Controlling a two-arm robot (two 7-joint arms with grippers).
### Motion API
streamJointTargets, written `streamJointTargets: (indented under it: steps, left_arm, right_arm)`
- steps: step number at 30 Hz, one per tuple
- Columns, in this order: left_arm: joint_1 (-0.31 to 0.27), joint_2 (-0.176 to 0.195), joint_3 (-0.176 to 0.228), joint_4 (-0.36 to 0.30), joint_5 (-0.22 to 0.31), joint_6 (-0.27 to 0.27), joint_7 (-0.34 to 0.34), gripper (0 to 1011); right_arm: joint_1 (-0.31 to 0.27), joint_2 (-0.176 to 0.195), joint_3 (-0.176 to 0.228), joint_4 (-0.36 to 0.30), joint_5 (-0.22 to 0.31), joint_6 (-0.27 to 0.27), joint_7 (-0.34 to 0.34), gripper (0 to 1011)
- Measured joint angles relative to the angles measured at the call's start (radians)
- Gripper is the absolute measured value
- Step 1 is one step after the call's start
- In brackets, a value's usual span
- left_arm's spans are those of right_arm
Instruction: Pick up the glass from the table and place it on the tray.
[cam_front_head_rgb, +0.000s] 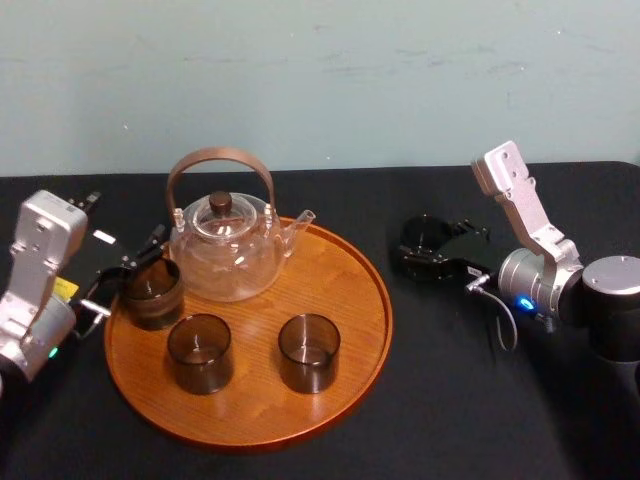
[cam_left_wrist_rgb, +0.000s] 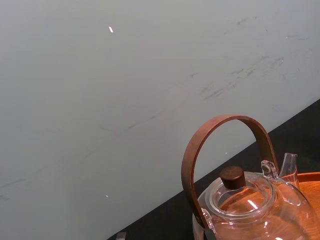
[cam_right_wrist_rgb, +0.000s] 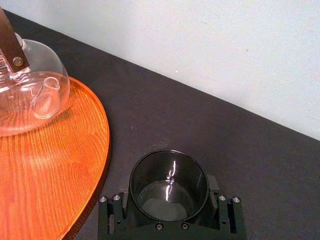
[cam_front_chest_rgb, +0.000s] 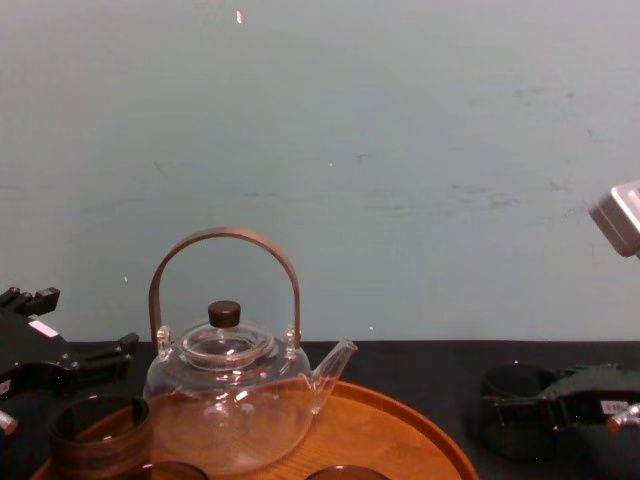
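Head view of a matte black table (cam_front_head_rgb: 450, 400). The glass (cam_front_head_rgb: 421, 240), a short, dark-tinted, thin-walled cylinder, stands on the table just right of the tray (cam_front_head_rgb: 335, 265), apart from its rim. The right gripper (cam_right_wrist_rgb: 170, 205) is open, its fingers by the glass on two opposite sides. The glass looks light, rigid, smooth, slippery and breakable, so a gentle squeeze across its straight wall seems the safest hold. The tray is round, orange-brown wood with visible grain and a low rim. It carries a clear glass teapot (cam_front_head_rgb: 228, 250) with a curved brown handle (cam_front_head_rgb: 220, 158), and three more tinted glasses (cam_front_head_rgb: 200, 352) (cam_front_head_rgb: 308, 351) (cam_front_head_rgb: 152, 292). The left gripper (cam_front_head_rgb: 110, 285) sits by the tray's left rim.
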Motion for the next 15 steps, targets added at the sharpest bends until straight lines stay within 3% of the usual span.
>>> streamJointTargets:
  steps: [10, 15]
  left_arm:
    - [0.0, 0.0, 0.0, 0.0, 0.0, 0.0, 0.0, 1001]
    - [0.0, 0.0, 0.0, 0.0, 0.0, 0.0, 0.0, 1001]
  right_arm:
    - [-0.001, 0.001, 0.0, -0.001, 0.002, 0.001, 0.0, 904]
    - [-0.017, 0.009, 0.019, -0.039, 0.012, 0.008, 0.007, 905]
